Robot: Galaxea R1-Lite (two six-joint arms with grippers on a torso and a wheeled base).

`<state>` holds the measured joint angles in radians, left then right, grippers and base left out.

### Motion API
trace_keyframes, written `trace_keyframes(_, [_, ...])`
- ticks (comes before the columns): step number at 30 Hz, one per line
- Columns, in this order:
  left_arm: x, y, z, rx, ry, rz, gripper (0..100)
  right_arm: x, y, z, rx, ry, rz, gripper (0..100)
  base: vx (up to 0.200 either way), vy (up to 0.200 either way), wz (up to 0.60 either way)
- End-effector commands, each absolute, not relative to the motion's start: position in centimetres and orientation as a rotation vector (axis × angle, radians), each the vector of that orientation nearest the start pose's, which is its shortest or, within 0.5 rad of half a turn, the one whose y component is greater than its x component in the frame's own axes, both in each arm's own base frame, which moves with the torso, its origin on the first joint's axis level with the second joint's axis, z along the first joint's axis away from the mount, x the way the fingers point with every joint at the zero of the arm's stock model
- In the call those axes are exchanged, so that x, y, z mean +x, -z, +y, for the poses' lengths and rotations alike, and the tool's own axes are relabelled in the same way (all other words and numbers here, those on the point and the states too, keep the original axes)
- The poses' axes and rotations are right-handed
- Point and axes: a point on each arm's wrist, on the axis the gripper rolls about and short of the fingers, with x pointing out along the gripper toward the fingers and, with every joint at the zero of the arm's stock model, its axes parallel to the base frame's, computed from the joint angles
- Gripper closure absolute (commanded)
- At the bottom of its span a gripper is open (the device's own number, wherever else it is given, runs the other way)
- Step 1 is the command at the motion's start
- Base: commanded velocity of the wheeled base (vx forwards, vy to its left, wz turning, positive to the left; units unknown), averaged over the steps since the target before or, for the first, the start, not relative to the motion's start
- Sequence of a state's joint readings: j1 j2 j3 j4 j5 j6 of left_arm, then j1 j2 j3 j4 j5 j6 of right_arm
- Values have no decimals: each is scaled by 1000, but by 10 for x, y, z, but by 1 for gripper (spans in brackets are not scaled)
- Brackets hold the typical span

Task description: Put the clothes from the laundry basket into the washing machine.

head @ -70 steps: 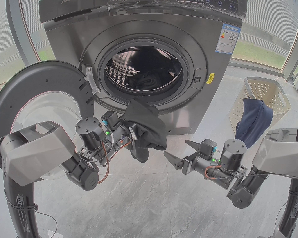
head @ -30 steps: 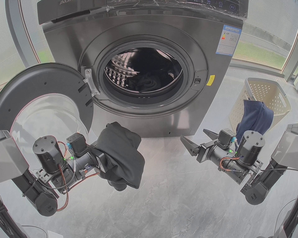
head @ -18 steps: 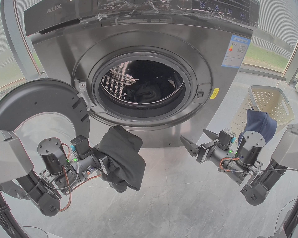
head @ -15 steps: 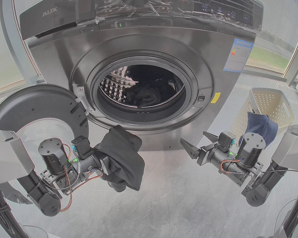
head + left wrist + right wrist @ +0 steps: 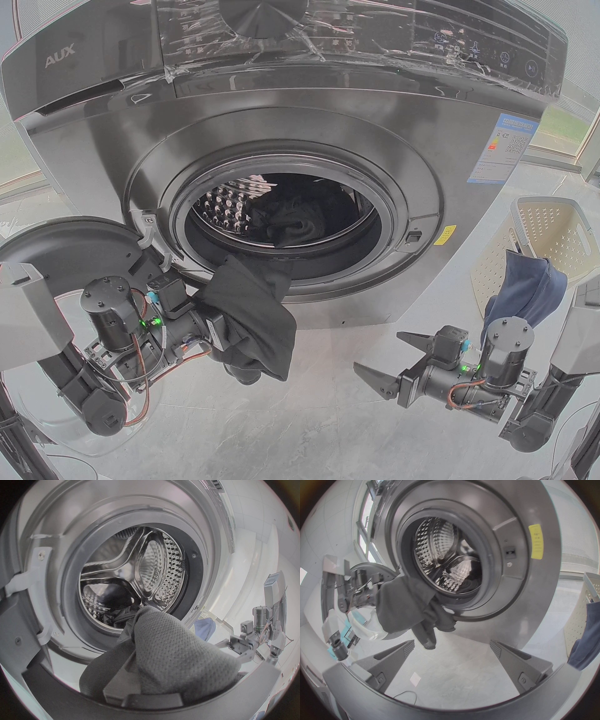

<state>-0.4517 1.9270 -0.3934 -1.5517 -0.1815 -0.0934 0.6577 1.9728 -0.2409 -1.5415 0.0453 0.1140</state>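
One black garment is in your left gripper and not yet in the washer. The cloth is bunched over the fingers. I judge them clamped on it, since it hangs from them and covers them almost wholly; in the left wrist view only one finger's flank shows beneath the fold. The black garment's top edge lies at the lower lip of the opening, touching or just short of it, I cannot tell which. Its bulk hangs outside, below the lip, over the floor.

Past it, dark clothes already lie in the bottom of the drum, so part of the job looks done. The door stands swung open at the left, beside your left arm.

Your right gripper is empty, its fingers spread wide. It is low over the floor before the washer's lower right corner, well apart from any cloth.

Farther right, the basket stands by the washer's right side with a blue garment hung over its near rim; whether more lies inside is hidden. By my reckoning you have the black garment to push in, then at least the blue garment to fetch.
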Motion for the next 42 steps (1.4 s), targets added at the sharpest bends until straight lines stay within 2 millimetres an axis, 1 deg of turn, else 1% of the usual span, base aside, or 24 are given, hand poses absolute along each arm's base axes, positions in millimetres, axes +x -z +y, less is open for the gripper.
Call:
trace_keyframes(1, [262,-114,-138,-99,653,-7,100,194,-70,167,34,-737,251,0,0,0,0])
trace_keyframes(5, [276,-114,-152,-104,661,-38,100,192,-71,172,27,-755,243,0,0,0,0])
trace_keyframes(6, [276,-114,-152,-104,661,-38,100,192,-71,172,27,-755,243,0,0,0,0])
trace_keyframes(7, [291,-115,-161,-110,644,-74,100,191,-70,171,25,-753,247,0,0,0,0])
trace_keyframes(10, [309,-116,-170,-124,636,-114,100,192,-70,172,27,-754,243,0,0,0,0])
trace_keyframes(13, [318,-109,-181,-128,650,-115,100,192,-70,172,26,-755,244,0,0,0,0])
trace_keyframes(16, [325,-100,-189,-130,661,-106,100,192,-70,173,26,-755,242,0,0,0,0])
trace_keyframes(17, [325,-100,-189,-130,661,-106,100,192,-70,173,26,-755,242,0,0,0,0])
trace_keyframes(18, [337,-98,-196,-140,661,-129,100,192,-70,173,26,-757,244,0,0,0,0])
trace_keyframes(20, [351,-99,-201,-148,647,-168,100,193,-69,173,25,-757,247,0,0,0,0])
trace_keyframes(24, [373,-103,-208,-167,585,-234,100,193,-69,173,25,-757,247,0,0,0,0])
trace_keyframes(28, [381,-100,-213,-172,581,-242,100,193,-69,173,25,-758,246,0,0,0,0])
trace_keyframes(29, [386,-102,-216,-174,569,-247,100,193,-69,173,25,-758,246,0,0,0,0])
trace_keyframes(30, [386,-102,-216,-174,569,-247,100,193,-69,173,25,-758,246,0,0,0,0])
trace_keyframes(31, [396,-106,-218,-180,543,-261,100,192,-68,174,24,-761,249,0,0,0,0])
trace_keyframes(32, [396,-106,-218,-180,543,-261,100,192,-68,174,24,-761,249,0,0,0,0])
trace_keyframes(33, [406,-113,-218,-184,524,-271,100,193,-69,174,25,-761,247,0,0,0,0])
trace_keyframes(34, [410,-115,-220,-184,519,-269,100,193,-69,174,25,-761,247,0,0,0,0])
trace_keyframes(35, [413,-115,-220,-185,515,-265,100,193,-69,174,27,-761,247,0,0,0,0])
trace_keyframes(38, [431,-112,-223,-182,471,-242,100,193,-69,174,28,-760,245,0,0,0,0])
trace_keyframes(42, [460,-116,-224,-198,383,-272,100,193,-69,174,27,-761,247,0,0,0,0])
